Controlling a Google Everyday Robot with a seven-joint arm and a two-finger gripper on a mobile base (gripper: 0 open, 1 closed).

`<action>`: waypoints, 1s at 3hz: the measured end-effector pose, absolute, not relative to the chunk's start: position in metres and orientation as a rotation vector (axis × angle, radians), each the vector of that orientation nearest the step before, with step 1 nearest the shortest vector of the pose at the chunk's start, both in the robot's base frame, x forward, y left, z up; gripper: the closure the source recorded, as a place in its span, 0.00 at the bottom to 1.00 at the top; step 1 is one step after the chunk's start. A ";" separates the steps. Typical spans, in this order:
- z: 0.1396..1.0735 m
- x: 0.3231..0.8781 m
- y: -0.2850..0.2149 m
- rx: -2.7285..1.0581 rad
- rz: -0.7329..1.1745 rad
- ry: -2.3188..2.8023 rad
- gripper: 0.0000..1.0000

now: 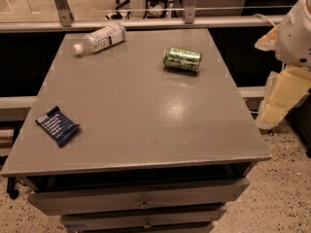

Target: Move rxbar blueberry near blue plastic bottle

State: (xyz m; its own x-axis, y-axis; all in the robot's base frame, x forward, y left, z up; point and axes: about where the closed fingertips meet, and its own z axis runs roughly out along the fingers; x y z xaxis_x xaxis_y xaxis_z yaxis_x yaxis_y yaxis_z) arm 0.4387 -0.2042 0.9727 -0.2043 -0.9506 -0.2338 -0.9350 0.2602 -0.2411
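Observation:
The rxbar blueberry (57, 125), a flat dark navy wrapper with white lettering, lies at the front left of the grey table (146, 110). The blue plastic bottle (99, 38), clear with a white cap and a pale label, lies on its side at the back left, cap pointing left. My gripper (278, 101) hangs off the table's right edge, below the white arm (296, 30), far from both the bar and the bottle. It holds nothing that I can see.
A green drink can (182, 59) lies on its side at the back right of the table. Drawers (141, 200) sit under the tabletop. A rail and metal posts (146, 23) run behind the table. Speckled floor (286, 193) lies to the right.

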 end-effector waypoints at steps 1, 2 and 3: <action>0.955 0.437 -0.151 -1.790 0.071 2.096 0.00; 0.939 0.431 -0.063 -1.887 0.287 1.887 0.00; 0.928 0.419 0.023 -1.940 0.536 1.677 0.00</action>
